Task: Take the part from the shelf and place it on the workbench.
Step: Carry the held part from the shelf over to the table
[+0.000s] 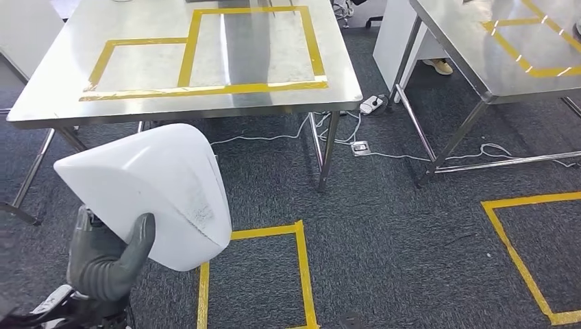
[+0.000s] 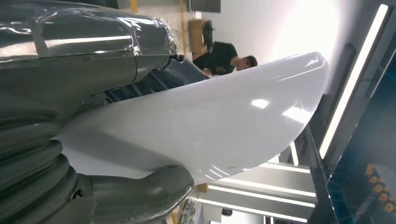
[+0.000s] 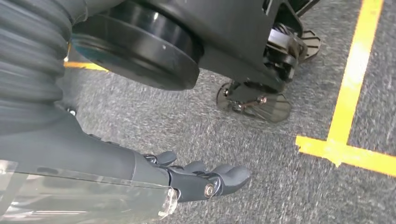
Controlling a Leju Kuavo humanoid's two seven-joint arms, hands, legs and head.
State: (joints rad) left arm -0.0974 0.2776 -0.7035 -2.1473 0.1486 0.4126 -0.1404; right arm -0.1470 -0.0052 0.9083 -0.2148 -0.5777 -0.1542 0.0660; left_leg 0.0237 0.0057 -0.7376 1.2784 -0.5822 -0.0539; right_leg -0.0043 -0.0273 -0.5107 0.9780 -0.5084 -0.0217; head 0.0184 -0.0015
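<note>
A large white curved shell part [image 1: 154, 192] is held up at the lower left of the head view by my left hand [image 1: 109, 260], whose thumb lies over its near edge. The left wrist view has the same glossy part [image 2: 224, 116] clamped between the thumb [image 2: 149, 191] and the darker fingers [image 2: 182, 74]. A steel workbench [image 1: 62, 103] marked with yellow tape rectangles stands ahead, beyond the part. My right hand [image 3: 205, 179] hangs over the carpet with its fingers loosely extended and nothing in it.
A second steel table [image 1: 479, 75] with yellow tape stands at the upper right. White cables and a power strip [image 1: 370, 104] lie on the carpet between the tables. Yellow tape squares [image 1: 301, 274] mark the floor. A person [image 2: 224, 58] is behind the part.
</note>
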